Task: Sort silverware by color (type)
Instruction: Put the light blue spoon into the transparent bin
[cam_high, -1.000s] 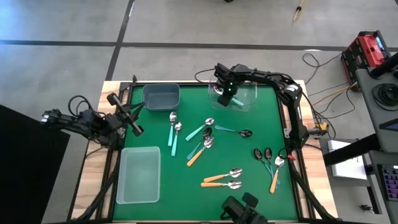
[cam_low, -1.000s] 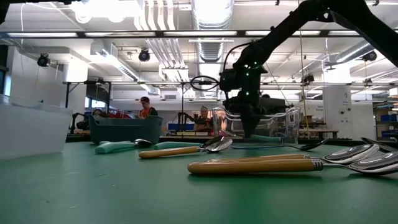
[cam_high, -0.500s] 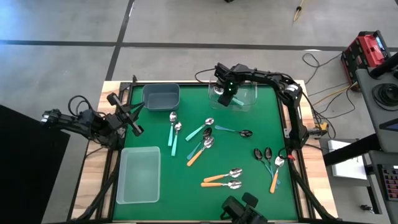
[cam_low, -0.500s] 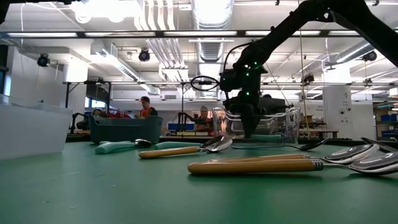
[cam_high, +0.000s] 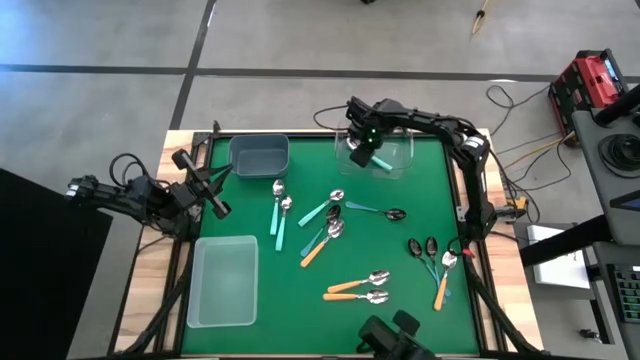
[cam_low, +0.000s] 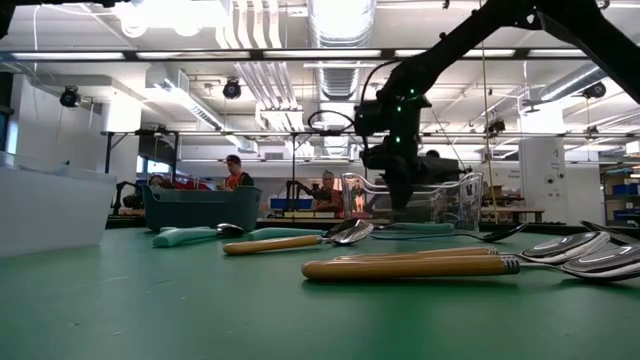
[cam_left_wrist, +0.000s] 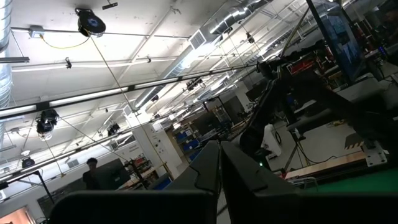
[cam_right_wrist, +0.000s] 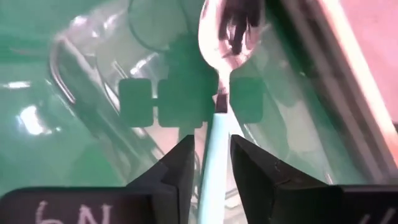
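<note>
Right gripper (cam_right_wrist: 210, 163) over clear bin (cam_high: 395, 160), fingers apart w/ teal spoon (cam_right_wrist: 227, 46) between. Spoon's light, hard, slippery; grab the handle.

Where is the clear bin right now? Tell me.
In the high view the clear bin sits at the mat's far edge, right of the blue-grey bin, with the right gripper over it and a teal-handled spoon inside.

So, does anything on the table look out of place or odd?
Nothing looks damaged or spilled. The spoons lie scattered and mixed by colour on the green mat, still unsorted. The right hand hangs over the clear bin, with a teal-handled spoon between its parted fingers.
</note>
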